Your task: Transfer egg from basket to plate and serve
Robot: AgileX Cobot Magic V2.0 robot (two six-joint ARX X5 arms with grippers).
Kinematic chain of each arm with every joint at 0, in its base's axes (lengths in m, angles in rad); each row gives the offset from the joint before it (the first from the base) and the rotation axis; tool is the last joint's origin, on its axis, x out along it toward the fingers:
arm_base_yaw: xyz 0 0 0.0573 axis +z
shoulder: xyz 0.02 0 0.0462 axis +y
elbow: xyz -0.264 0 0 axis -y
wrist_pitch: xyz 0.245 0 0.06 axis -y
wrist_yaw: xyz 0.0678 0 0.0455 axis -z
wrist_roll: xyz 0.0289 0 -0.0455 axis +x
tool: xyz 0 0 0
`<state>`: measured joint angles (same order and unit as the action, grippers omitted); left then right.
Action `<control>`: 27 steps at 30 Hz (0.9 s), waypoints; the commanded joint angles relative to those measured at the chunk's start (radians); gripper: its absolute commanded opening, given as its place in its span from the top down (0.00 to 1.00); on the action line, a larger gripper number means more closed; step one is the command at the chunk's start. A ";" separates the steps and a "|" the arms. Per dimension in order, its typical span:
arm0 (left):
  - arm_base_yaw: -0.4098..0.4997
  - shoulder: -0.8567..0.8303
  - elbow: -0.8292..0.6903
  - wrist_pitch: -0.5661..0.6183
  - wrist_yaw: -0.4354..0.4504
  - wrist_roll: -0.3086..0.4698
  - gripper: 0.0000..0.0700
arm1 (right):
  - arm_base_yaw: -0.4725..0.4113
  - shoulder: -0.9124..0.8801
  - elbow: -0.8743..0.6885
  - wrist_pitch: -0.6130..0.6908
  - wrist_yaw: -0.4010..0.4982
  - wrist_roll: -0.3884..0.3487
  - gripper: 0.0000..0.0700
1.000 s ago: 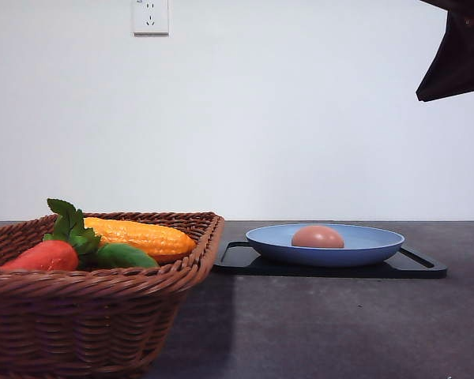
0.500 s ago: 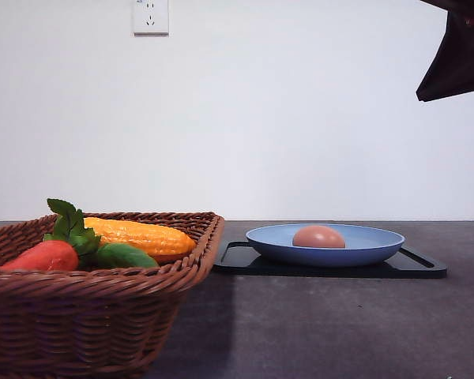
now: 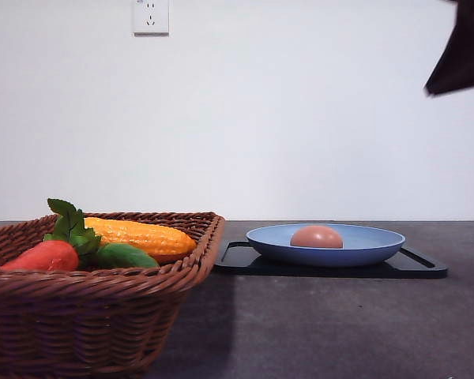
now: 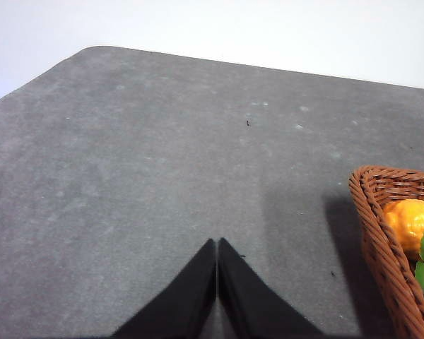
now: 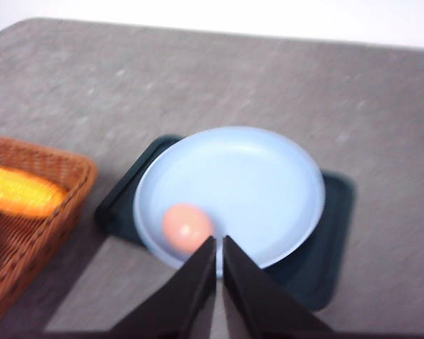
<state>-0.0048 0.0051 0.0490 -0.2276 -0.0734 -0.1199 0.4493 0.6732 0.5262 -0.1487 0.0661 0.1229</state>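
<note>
The pinkish-brown egg (image 3: 317, 237) (image 5: 187, 227) lies in the light blue plate (image 3: 371, 246) (image 5: 261, 183), left of the plate's middle in the front view. The plate rests on a black tray (image 3: 415, 266) (image 5: 336, 240). At the front left stands the brown wicker basket (image 3: 87, 324) (image 5: 28, 233) (image 4: 381, 233). My right gripper (image 5: 218, 246) hovers high above the plate with its fingers together and nothing between them; part of that arm (image 3: 462, 55) shows dark at the top right. Over bare table left of the basket, my left gripper (image 4: 217, 247) is shut and empty.
In the basket lie a yellow corn cob (image 3: 142, 235) (image 5: 18, 191), a red-orange vegetable (image 3: 46, 256) with green leaves (image 3: 71, 225) and a green piece (image 3: 126, 257). A wall socket (image 3: 150, 16) sits on the white wall. Grey table (image 3: 332, 324) spreads in front of the tray.
The right arm has shifted slightly right and up at the top corner of the front view. The egg has rolled a touch within the plate. Basket and plate have not moved.
</note>
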 commanded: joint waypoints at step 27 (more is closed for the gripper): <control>0.000 -0.002 -0.024 -0.012 0.002 -0.004 1.00 | -0.459 -0.671 -0.494 0.045 -0.261 -0.186 1.00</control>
<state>-0.0048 0.0051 0.0490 -0.2272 -0.0734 -0.1200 -0.0078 0.0067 0.0376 -0.1150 -0.1910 -0.0559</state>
